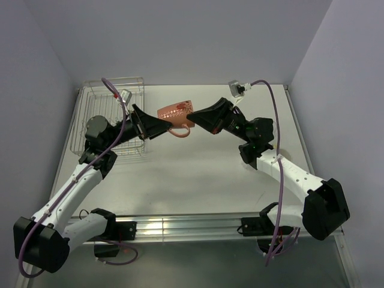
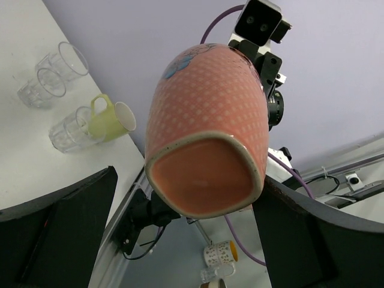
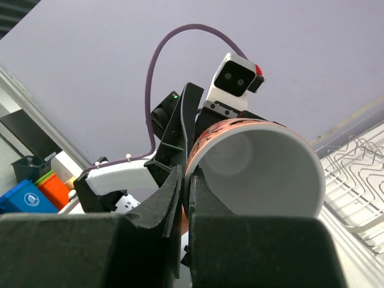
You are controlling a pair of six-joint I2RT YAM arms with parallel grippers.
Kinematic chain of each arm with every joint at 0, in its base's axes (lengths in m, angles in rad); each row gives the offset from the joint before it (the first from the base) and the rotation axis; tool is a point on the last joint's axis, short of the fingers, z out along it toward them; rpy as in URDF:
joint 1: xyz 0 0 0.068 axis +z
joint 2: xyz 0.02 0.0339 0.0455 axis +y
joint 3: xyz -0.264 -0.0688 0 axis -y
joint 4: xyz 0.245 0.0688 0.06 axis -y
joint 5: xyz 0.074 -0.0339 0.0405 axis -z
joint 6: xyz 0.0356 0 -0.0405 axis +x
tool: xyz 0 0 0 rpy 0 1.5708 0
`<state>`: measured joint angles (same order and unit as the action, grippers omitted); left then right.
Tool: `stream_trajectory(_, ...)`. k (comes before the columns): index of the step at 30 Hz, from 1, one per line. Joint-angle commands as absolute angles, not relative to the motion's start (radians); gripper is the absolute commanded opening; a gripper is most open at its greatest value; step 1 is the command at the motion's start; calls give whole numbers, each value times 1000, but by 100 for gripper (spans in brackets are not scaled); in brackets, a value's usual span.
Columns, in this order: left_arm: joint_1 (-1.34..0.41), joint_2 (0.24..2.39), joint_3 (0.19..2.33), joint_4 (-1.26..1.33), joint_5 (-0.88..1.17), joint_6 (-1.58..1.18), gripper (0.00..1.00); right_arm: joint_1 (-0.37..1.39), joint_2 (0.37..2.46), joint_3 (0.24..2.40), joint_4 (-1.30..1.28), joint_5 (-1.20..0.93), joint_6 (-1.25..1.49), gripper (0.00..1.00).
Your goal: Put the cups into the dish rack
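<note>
The terracotta-orange mug point(image 1: 176, 114) hangs in the air on its side, between the two grippers and right of the dish rack point(image 1: 90, 91). My right gripper point(image 1: 193, 117) is shut on its rim, one finger inside the white interior point(image 3: 258, 171) and one outside. In the right wrist view this gripper point(image 3: 187, 180) pinches the rim's left edge. My left gripper point(image 2: 189, 177) stands open, with a black finger point(image 2: 66, 234) on each side of the mug's base point(image 2: 204, 174). Clear tumblers point(image 2: 48, 78) stand on a white surface at the upper left of the left wrist view.
A green mug point(image 2: 111, 117) lies beside another tumbler point(image 2: 67, 131) on that white surface. The wire rack point(image 3: 360, 162) shows at the right of the right wrist view. A spotted mug point(image 2: 221, 253) sits below the table edge. Walls close in behind and at both sides.
</note>
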<state>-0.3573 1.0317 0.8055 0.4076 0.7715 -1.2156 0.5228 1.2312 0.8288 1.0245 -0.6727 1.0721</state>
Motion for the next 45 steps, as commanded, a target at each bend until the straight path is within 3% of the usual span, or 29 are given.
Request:
stream_trajectory(1, -364, 994, 807, 446, 785, -1212, 99, 548, 1203, 841, 1201, -629, 1061, 0)
stream_trajectory(36, -367, 974, 813, 451, 762, -1270, 96, 623, 1147, 796, 1063, -589, 839, 0)
stream_trajectory(39, -368, 974, 816, 457, 772, -1273, 89, 632, 1154, 795, 1065, -584, 833, 0)
stream_trajectory(42, -370, 970, 822, 459, 776, -1272, 68, 644, 1154, 795, 1039, -574, 804, 0)
stream_trajectory(43, -370, 968, 822, 460, 778, -1272, 55, 647, 1152, 795, 1031, -565, 793, 0)
stream_trajectory(45, -371, 966, 827, 459, 784, -1273, 39, 658, 1144, 795, 1005, -545, 766, 0)
